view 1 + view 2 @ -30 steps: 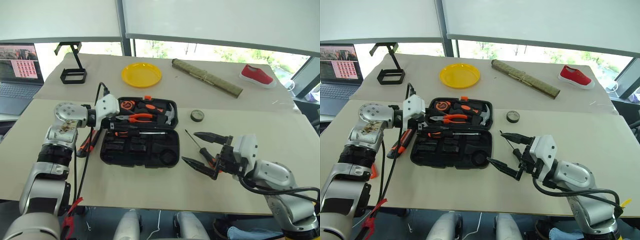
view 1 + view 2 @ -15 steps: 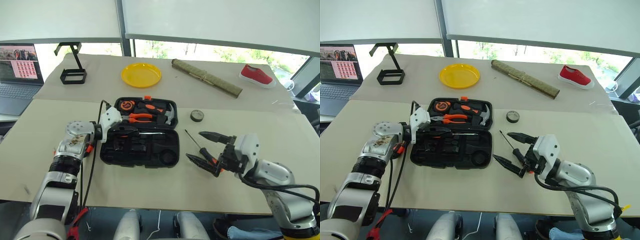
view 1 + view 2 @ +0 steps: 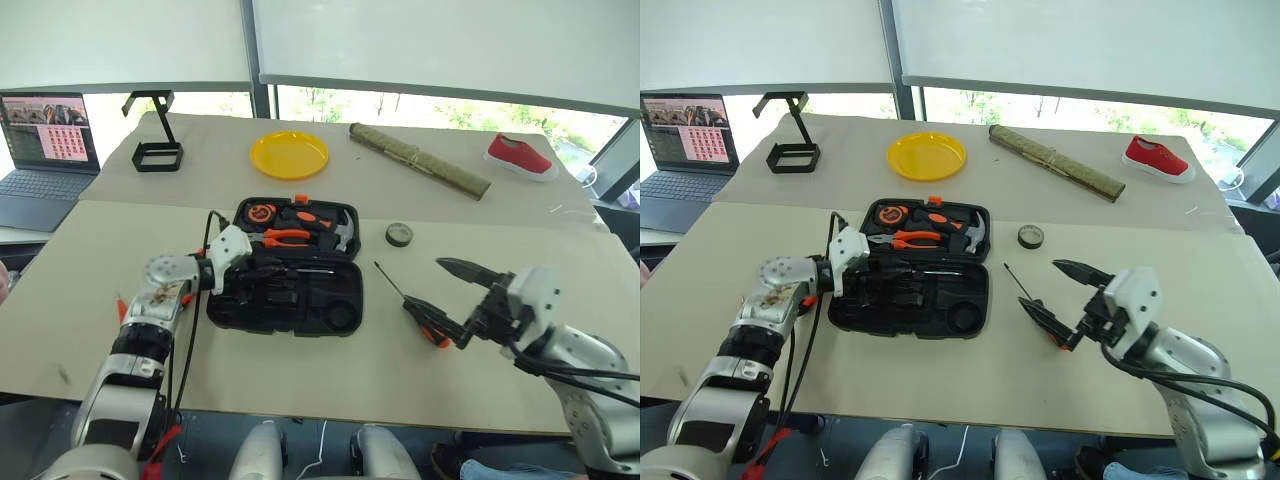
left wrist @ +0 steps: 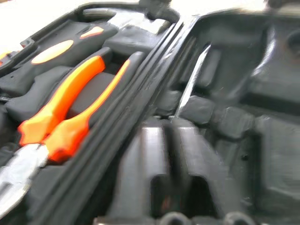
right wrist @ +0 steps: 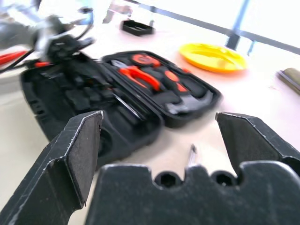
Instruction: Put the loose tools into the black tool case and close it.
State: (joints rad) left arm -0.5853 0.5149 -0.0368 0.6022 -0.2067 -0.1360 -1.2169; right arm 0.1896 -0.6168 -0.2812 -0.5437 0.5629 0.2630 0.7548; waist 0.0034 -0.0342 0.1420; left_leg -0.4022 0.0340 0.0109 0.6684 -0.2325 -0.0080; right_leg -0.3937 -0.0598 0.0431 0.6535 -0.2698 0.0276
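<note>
1. Black plastic tool case point(image 3: 285, 282) lies open near the table's middle; my left gripper point(image 3: 243, 272) reaches into its left end, and I cannot tell how its fingers stand.
2. My right gripper point(image 3: 1058, 300) hovers with jaws spread wide and empty above a screwdriver point(image 3: 408, 303) lying right of the case.
3. Judged light, stiff and smooth-shafted; best taken by its ribbed handle.
4. Tape roll point(image 3: 398, 234) sits beyond it.

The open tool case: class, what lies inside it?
The tool case holds pliers, a hammer, a tape measure and a screwdriver; the left gripper hides part.
</note>
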